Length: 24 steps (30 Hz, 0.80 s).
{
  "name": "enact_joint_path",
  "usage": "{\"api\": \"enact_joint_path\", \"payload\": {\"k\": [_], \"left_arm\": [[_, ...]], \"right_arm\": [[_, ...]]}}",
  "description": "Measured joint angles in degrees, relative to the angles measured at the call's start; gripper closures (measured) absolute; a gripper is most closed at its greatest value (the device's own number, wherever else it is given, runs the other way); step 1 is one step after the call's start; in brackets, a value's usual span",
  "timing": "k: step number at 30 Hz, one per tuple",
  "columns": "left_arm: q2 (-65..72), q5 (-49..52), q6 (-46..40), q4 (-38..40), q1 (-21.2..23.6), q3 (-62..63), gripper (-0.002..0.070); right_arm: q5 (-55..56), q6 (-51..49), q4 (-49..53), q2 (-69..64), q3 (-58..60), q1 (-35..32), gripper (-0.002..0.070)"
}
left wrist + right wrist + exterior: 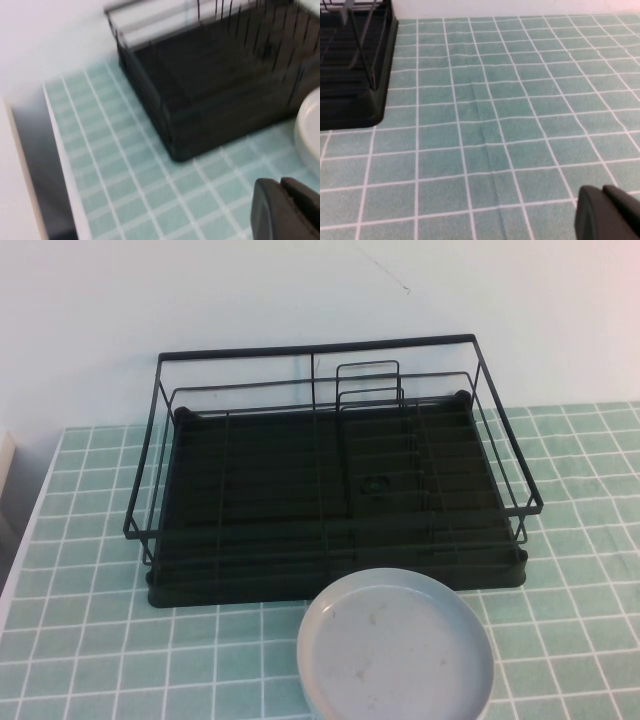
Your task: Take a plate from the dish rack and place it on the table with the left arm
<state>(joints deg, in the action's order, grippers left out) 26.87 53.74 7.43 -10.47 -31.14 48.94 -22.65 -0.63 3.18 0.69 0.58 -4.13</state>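
Note:
The pale grey-blue plate (396,646) lies flat on the mint-green tiled table (120,640), just in front of the black wire dish rack (330,490). The rack holds no dishes. Neither arm shows in the high view. In the left wrist view my left gripper (280,186) is shut and empty above the tiles, with the rack's corner (175,145) and the plate's edge (310,125) ahead of it. In the right wrist view my right gripper (602,192) is shut and empty above bare tiles, right of the rack (355,90).
A white wall (300,290) stands behind the rack. The table's left edge (65,165) drops to a dark gap beside a pale panel (15,190). Open tiles lie left and right of the rack.

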Motion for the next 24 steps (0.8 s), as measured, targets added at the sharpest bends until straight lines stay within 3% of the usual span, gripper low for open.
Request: {"api": "enact_joint_path", "payload": {"k": [11,24], "left_arm": [[-0.88,6.51,0.76,1.60,0.00,-8.64,0.0677],[-0.88,13.70,0.40,2.30,0.00,-10.18,0.0678]], "right_arm": [[0.00,0.00,0.00,0.00,0.00,0.00,0.0678],[0.00,0.00,0.00,0.00,0.00,0.00,0.0678]]}}
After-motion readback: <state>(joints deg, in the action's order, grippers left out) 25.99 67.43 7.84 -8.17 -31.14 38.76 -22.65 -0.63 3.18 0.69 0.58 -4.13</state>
